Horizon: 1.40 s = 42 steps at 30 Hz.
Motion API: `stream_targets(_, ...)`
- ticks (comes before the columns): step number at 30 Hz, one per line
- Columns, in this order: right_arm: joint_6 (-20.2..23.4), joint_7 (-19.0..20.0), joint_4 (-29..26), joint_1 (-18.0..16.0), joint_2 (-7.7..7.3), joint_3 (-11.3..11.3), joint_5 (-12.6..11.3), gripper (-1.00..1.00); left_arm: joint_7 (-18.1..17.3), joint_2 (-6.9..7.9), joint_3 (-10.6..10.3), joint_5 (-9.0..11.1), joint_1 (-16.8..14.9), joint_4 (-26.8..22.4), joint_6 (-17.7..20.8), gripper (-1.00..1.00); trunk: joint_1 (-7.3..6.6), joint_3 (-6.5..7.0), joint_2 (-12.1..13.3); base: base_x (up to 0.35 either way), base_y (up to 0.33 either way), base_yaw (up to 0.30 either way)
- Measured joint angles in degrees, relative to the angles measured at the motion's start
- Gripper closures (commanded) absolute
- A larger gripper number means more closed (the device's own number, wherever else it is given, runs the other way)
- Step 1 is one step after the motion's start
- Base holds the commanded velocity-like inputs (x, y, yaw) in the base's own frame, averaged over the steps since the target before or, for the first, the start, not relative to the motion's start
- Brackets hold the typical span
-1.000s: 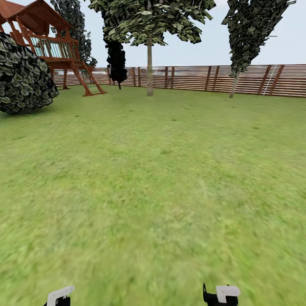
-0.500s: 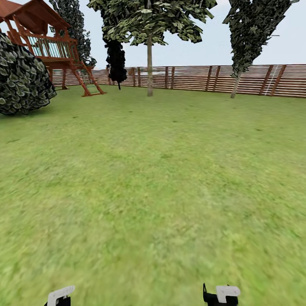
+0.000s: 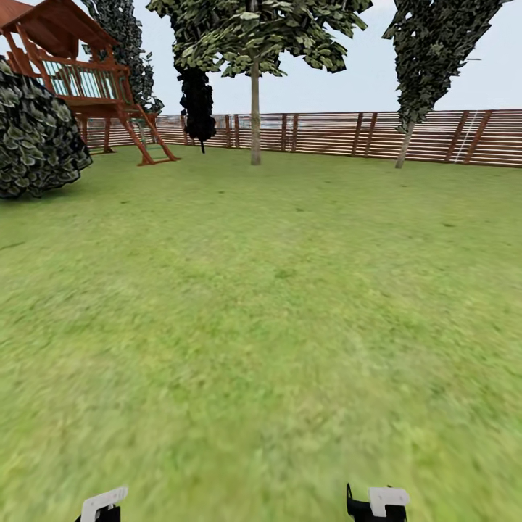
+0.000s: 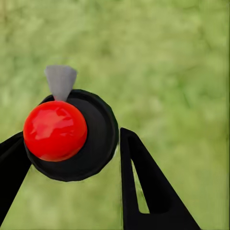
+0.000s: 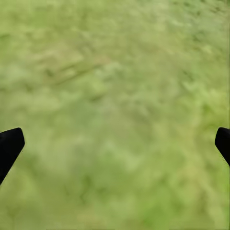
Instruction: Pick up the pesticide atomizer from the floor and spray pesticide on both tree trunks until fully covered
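Left claw [image 4: 72, 158] pinching small black red-capped pesticide atomizer [image 4: 72, 134], right claw [image 5: 115, 143] spread; grey-brown tree trunk [image 3: 255, 116] ahead slightly nearer, approach continuing.

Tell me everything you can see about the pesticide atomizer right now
The pesticide atomizer shows in the left wrist view as a round, black, matte body seen end-on, with a glossy red ball on top and a small grey cone-shaped nozzle sticking out from its rim. It sits between the two black fingers of the left end effector, which close against its sides, so it is held above the blurred green lawn, not lying on it. No spray shows at the nozzle.
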Motion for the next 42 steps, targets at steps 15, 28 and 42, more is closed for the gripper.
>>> stream_targets(15, 0.00, 0.00, 0.00, -0.03, 0.00, -0.01, 0.00, -1.00, 0.00, -0.01, 0.00, -0.03, 0.00, 0.00, 0.00, 1.00, 0.00, 0.00, 0.00, 0.345, 0.000, 0.000)
stream_targets(28, 0.00, 0.00, 0.00, -0.01, 0.00, -0.01, 0.00, -1.00, 0.00, -0.02, 0.00, -0.10, 0.00, -0.01, -0.03, 1.00, 0.00, 0.00, 0.00, 0.345, 0.000, 0.000)
stream_targets(42, 0.00, 0.00, 0.00, -0.01, 0.00, -0.01, 0.00, -1.00, 0.00, -0.02, -0.09, -0.35, 0.05, -0.01, 0.00, 1.00, 0.00, 0.00, 0.00, 0.345, 0.000, 0.000)
